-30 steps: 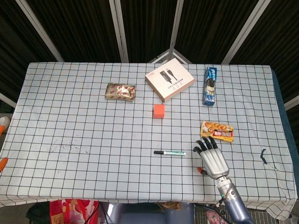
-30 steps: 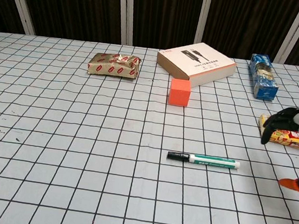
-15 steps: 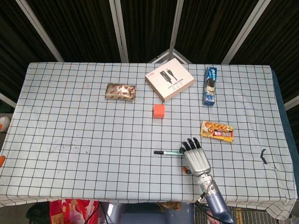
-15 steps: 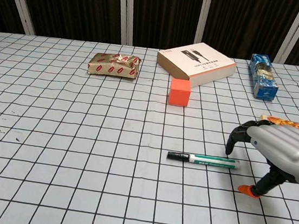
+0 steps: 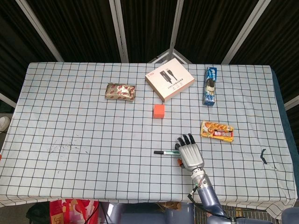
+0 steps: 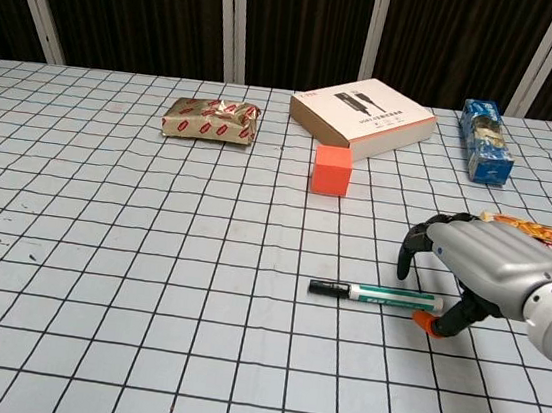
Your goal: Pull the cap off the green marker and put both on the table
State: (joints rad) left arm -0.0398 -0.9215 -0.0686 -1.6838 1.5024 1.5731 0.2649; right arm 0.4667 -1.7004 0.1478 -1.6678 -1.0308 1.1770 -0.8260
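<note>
The green marker [image 5: 166,152] [image 6: 386,297] lies flat on the checked tablecloth, its black cap [image 6: 326,288] pointing left and still on. My right hand [image 5: 189,154] [image 6: 480,264] hovers over the marker's right end. Its dark fingertips [image 6: 408,261] curve down just behind the barrel, and the orange-tipped thumb sits in front of it. The fingers are spread and nothing is held. The end of the barrel is hidden under the hand in the head view. No left hand shows in either view.
An orange cube [image 5: 159,111] [image 6: 332,169] stands behind the marker. Further back are a cardboard box [image 5: 169,79], a gold-wrapped packet [image 5: 120,91] and a blue packet [image 5: 210,86]. A yellow snack pack [image 5: 217,131] [image 6: 545,234] lies right of my hand.
My right hand has moved left from beside the snack pack to the marker's right end. The marker has not moved.
</note>
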